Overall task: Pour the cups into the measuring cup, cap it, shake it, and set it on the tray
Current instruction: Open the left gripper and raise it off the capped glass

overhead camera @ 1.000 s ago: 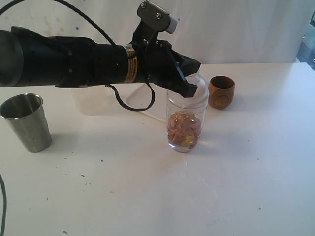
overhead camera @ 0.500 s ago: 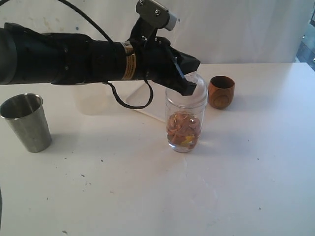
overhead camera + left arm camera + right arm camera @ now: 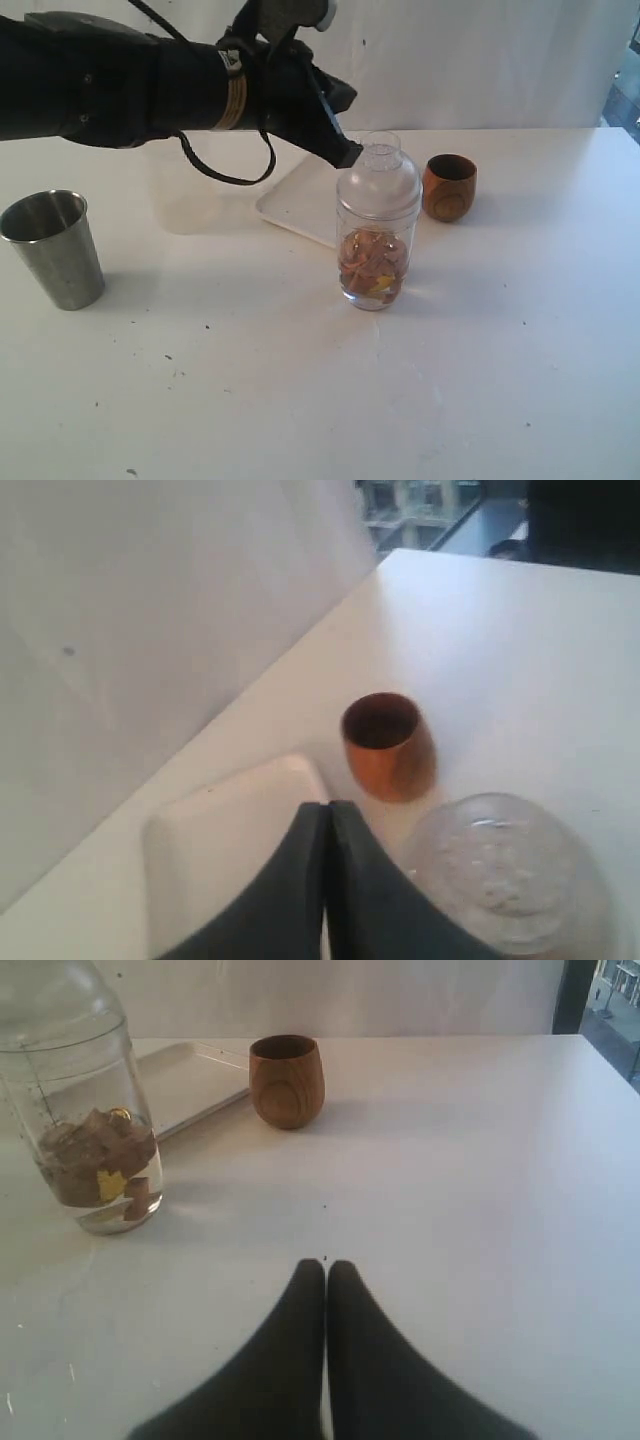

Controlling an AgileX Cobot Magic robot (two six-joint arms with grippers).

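Now that the left hand [image 3: 345,155] has risen away from the cap [image 3: 378,178], its fingers sit together, empty. The measuring cup [image 3: 375,260] stands toward the back left of the table [image 3: 300,390]; the right hand [image 3: 326,1265] is closed too.

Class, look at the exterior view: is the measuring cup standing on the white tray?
No, the measuring cup stands on the table, to the left of the tray.
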